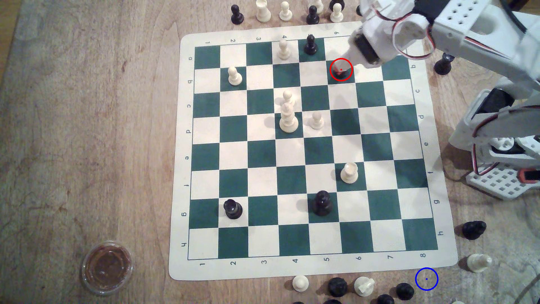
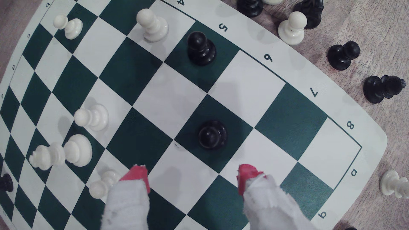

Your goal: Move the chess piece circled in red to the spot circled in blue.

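Wood-grain table [image 1: 87, 117] carries a green-and-white chessboard [image 1: 306, 266], and over its far side, toward the exterior view's right, the gripper [image 2: 192, 174] hangs with its jaws spread wide. Its red-tipped fingers [image 2: 137, 174], wrapped in white cloth, stand apart and grip nothing. Just beyond the tips, the pawn [image 2: 212, 134] stands upright on a green square, touched by neither finger. Its long axis runs straight up from the board, ball head on top over the flared base. In the exterior view the red ring sits on the pawn [image 1: 342, 76], with the gripper tip partly covering it. Another black pawn [image 2: 201, 48] stands one square diagonally away, at the board's far edge. Well apart, off the board's near corner at the exterior view's right, the blue ring [image 1: 426, 279] lies on bare wood, near loose captured pieces.
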Available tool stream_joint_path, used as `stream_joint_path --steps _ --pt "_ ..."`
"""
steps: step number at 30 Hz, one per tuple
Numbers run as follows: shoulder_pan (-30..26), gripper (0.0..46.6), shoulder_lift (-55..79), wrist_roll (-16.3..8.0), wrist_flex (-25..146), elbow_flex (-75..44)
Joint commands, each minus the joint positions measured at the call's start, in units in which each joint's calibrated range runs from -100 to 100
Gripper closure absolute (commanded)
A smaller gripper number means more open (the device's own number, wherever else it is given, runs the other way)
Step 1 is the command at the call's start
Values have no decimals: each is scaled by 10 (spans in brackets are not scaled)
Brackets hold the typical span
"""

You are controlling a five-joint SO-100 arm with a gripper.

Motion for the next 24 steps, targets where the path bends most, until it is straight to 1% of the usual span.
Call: stream_joint_path --steps 1,2,6,9,13,15,24 --pt "-1 263 25 2 -25 -9" --pt "-4 274 47 4 -35 -5" --pt "-6 274 82 4 -70 5" --pt "-10 260 110 6 -87 4" --pt "-15 263 136 6 -103 -6" --pt "-17 273 152 7 -107 -15" --pt "-12 274 158 9 -136 -26"
